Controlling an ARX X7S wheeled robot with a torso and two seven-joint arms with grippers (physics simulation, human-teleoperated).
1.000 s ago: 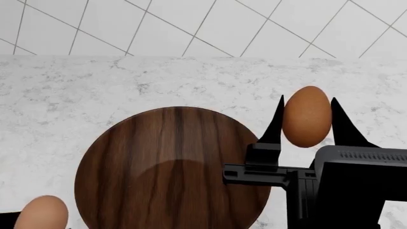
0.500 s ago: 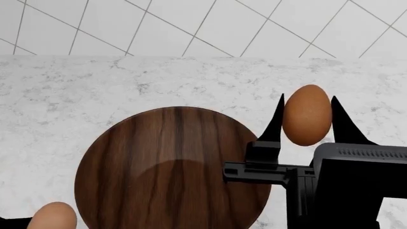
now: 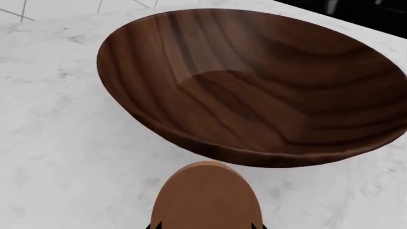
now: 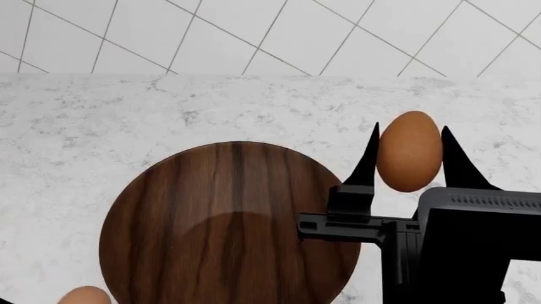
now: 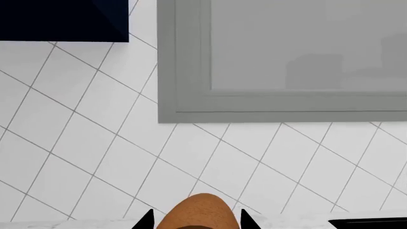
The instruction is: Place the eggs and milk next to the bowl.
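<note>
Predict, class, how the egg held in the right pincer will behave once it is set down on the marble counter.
The egg is smooth and oval, so it will probably roll on the flat counter. Its glossy shell may slip between the narrow tips of the right pincer. A thin shell probably cracks if squeezed hard.

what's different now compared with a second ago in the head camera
The tan-brown egg in the left gripper has slid down and to the right in the head view; only its top still shows. The right gripper keeps the other tan-brown egg clamped, barely higher. The dark wooden bowl and marble counter stayed put.
</note>
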